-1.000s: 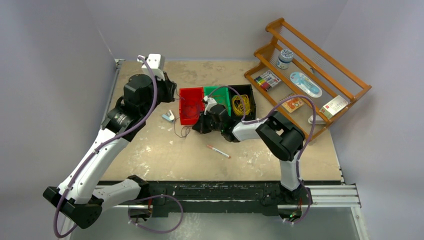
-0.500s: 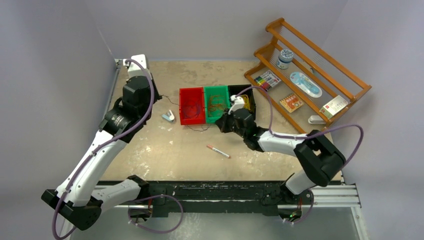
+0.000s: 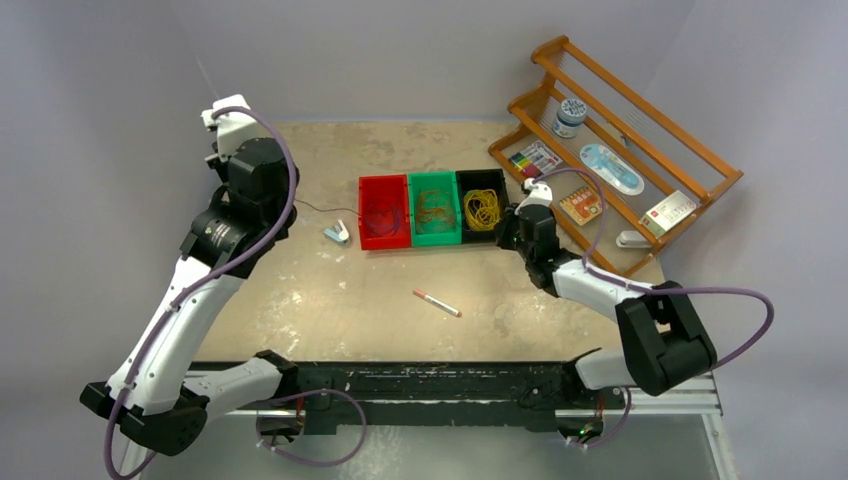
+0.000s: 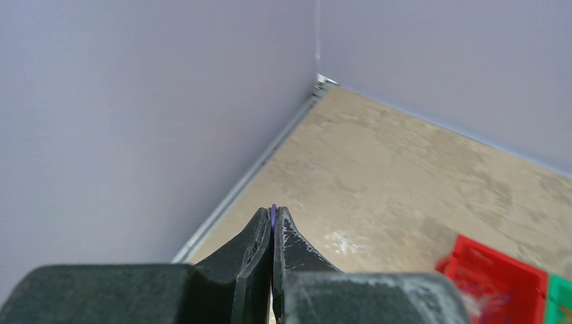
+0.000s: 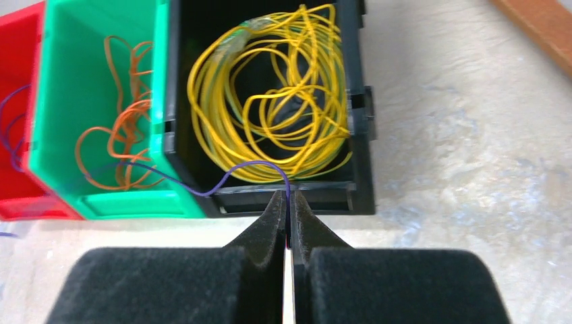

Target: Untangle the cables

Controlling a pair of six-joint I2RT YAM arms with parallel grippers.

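A thin dark purple cable (image 5: 256, 165) stretches between my two grippers. My right gripper (image 5: 288, 197) is shut on one end, just in front of the black bin (image 5: 364, 135). From there the strand crosses the green bin (image 5: 135, 202) towards the red bin (image 5: 27, 206), where purple loops lie. My left gripper (image 4: 273, 210) is shut on a purple sliver of cable, held above the table near the far-left wall corner. In the top view a fine line of cable (image 3: 320, 209) runs from the left arm towards the red bin (image 3: 384, 180). An orange cable (image 5: 125, 121) lies in the green bin and a yellow coil (image 5: 283, 101) in the black one.
A red pen (image 3: 437, 303) lies on the table in front of the bins. A small blue-white clip (image 3: 338, 232) sits left of the red bin. A tilted wooden rack (image 3: 620, 150) with small items stands at the right, close behind the right gripper (image 3: 505, 228). A wall is near the left gripper.
The left arm has swung back and left towards the wall. The right arm has moved right, from in front of the red bin to the black bin. The purple cable is drawn out between them.
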